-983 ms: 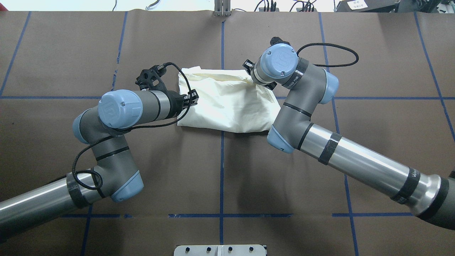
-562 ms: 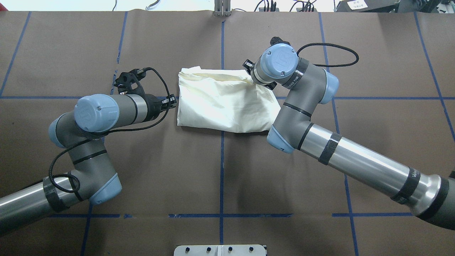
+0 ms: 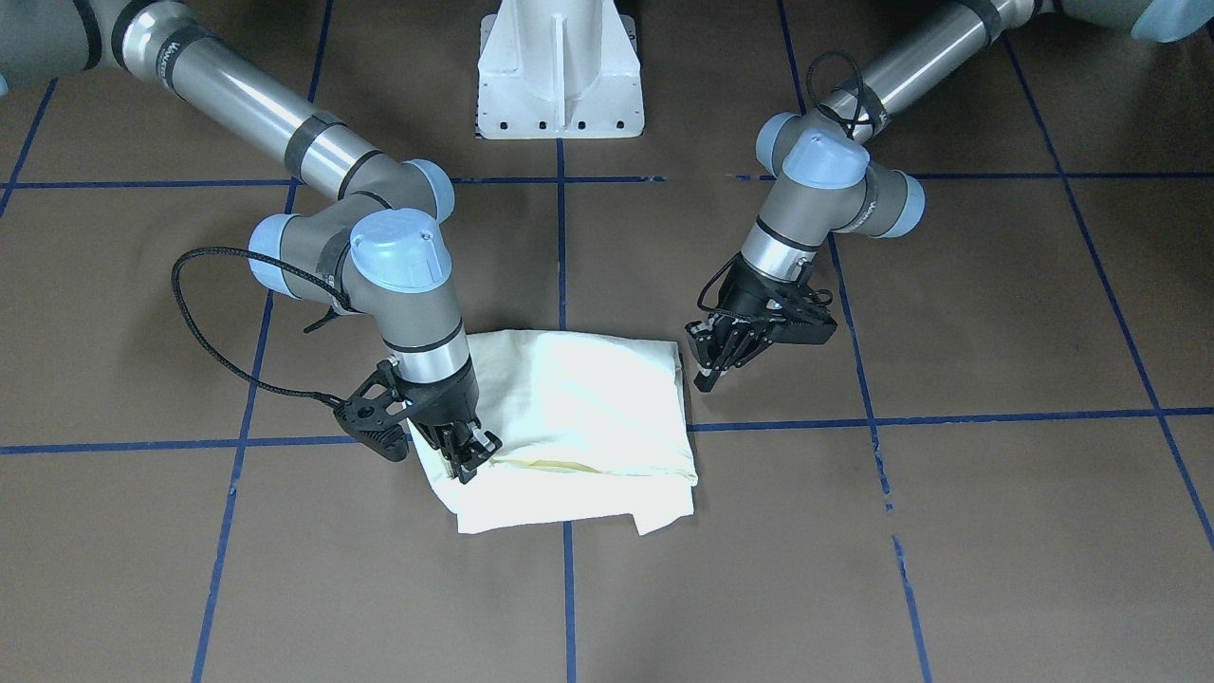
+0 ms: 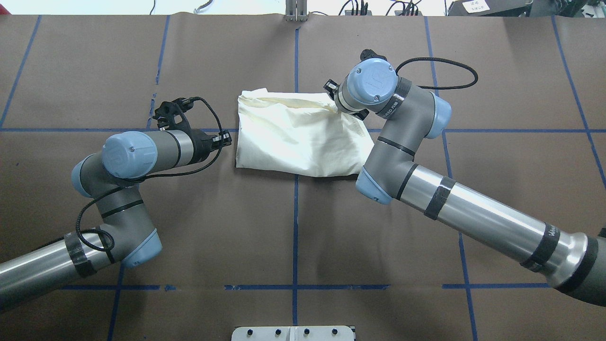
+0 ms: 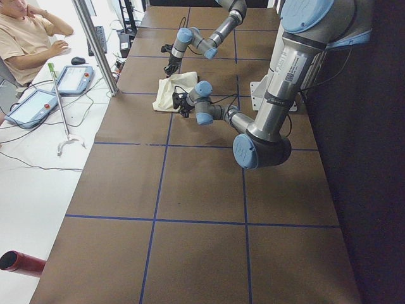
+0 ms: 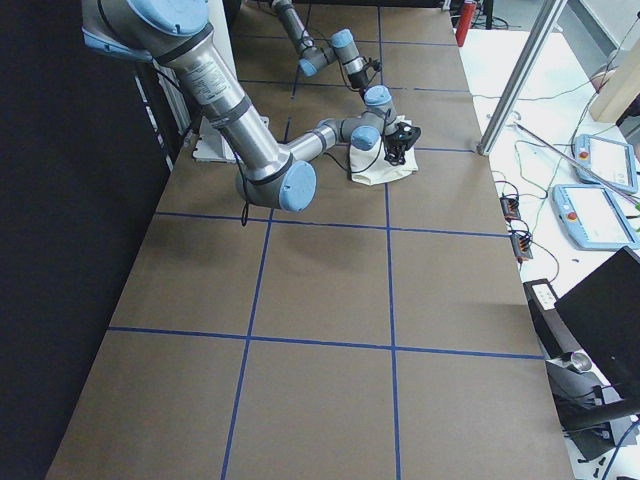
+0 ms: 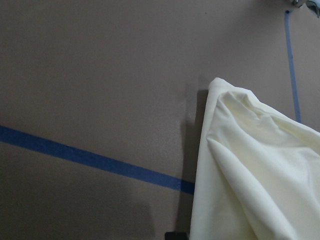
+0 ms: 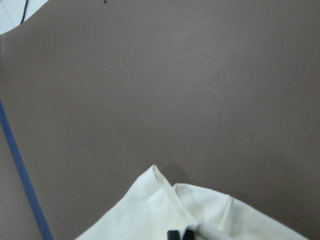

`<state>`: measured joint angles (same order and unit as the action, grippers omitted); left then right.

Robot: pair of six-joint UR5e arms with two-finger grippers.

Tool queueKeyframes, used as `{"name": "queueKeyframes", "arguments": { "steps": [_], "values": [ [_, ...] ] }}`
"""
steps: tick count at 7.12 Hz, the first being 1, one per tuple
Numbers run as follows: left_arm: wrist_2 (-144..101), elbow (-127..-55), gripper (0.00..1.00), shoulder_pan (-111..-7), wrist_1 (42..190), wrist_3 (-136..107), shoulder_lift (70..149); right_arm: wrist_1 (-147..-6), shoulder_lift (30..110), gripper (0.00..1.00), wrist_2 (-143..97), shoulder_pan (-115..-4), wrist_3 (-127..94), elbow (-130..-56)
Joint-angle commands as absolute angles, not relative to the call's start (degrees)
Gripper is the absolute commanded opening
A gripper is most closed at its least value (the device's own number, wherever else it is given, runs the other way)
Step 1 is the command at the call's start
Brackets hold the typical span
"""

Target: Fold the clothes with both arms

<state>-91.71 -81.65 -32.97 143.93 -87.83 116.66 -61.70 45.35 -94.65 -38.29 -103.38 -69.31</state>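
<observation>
This looks like a robotics lab. The desk (image 4: 213, 227) is covered in brown sheeting, marked into squares by blue tape lines (image 4: 295, 222). A grey left arm (image 4: 156, 147) and right arm (image 4: 473, 213) with light blue joint caps reach over it, with a white pedestal base (image 3: 560, 71) between them. Beside the desk a seated person (image 5: 28, 41) is at a white side table holding what seem to be teach pendants (image 5: 73, 79). An aluminium frame post (image 5: 95, 47) and loose cables (image 4: 360, 7) are nearby.

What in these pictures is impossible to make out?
1. Any print on the shirt: no view shows one; the folds hide whatever is there.
2. Right gripper: in the overhead view its own wrist covers it.
3. Left gripper: the left wrist view's bottom edge cuts nearly all of it off.
4. Both sets of jaws: too small in the side views.
</observation>
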Motion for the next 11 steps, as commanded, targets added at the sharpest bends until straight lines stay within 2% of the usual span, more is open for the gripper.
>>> {"name": "queueKeyframes", "arguments": {
  "steps": [1, 4, 7, 9, 11],
  "values": [
    [-92.19, -79.03, 0.00, -32.96, 152.70, -87.89, 117.51, -61.70, 45.26, 0.00, -94.66, -38.23, -103.27, -69.35],
    [-93.77, -74.19, 0.00, -32.35, 162.93, -88.07, 118.39, -61.70, 45.26, 0.00, -94.66, -38.32, -103.27, -69.43],
    [-103.76, -74.18, 0.00, -30.68, 172.86, -90.35, 116.64, -61.70, 45.26, 0.00, -94.48, -38.23, -103.45, -69.43],
    [-114.91, -74.09, 0.00, -30.67, 176.38, -90.00, 114.26, -61.70, 45.26, 0.00, -94.31, -38.23, -103.80, -69.35],
    [-115.49, -74.26, 0.00, -30.32, 176.66, -90.26, 114.43, -61.70, 45.35, 0.00, -94.22, -38.32, -103.89, -69.08]
  ]
}}
